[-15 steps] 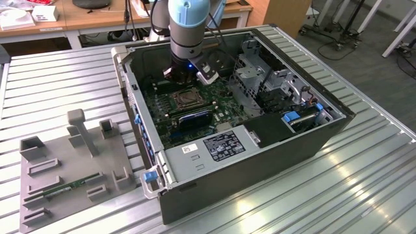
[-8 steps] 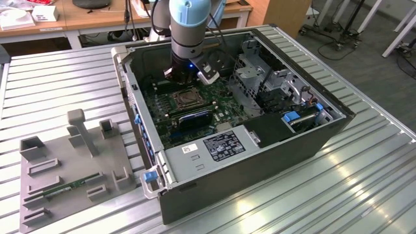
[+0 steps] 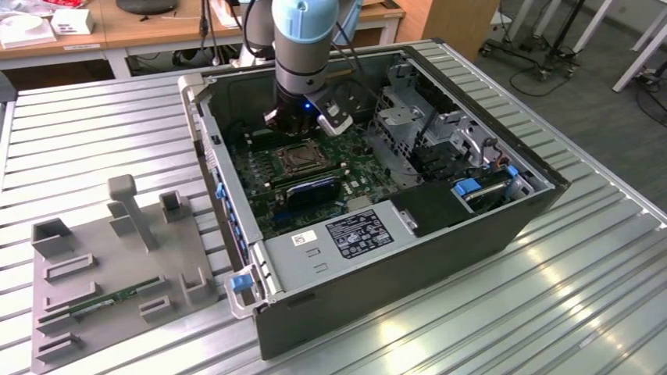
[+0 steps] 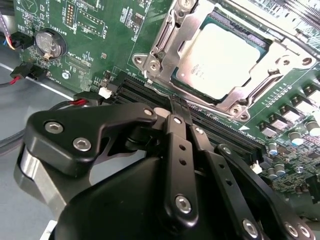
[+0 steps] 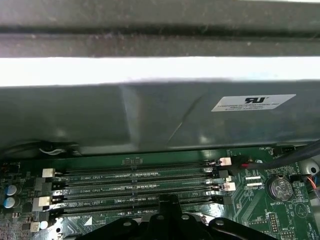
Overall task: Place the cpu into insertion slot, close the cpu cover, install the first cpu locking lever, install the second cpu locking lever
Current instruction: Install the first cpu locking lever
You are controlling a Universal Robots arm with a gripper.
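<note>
in the exterior view the arm's gripper point(image 3: 295, 123) hangs inside the open computer case point(image 3: 521, 211), just behind the insertion slot point(image 3: 297, 158) mid-motherboard; a white-labelled power supply point(image 3: 339, 238) fills the near corner. in the second wrist view the cpu point(image 4: 222, 60) sits in the slot under the closed cpu cover point(image 4: 280, 62), and the fingers point(image 4: 177, 117) are pressed together over black memory slots point(image 4: 145, 92). in the first wrist view those slots point(image 5: 135, 187) run beneath a grey case wall with a white sticker point(image 5: 252, 102).

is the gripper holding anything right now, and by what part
Nothing. The gripper is shut and empty over the memory slots; the cpu sits in its slot under the cover.

The arm point(image 3: 302, 47) reaches straight down, its hand point(image 4: 179, 111) pinched together with nothing between the fingertips.
</note>
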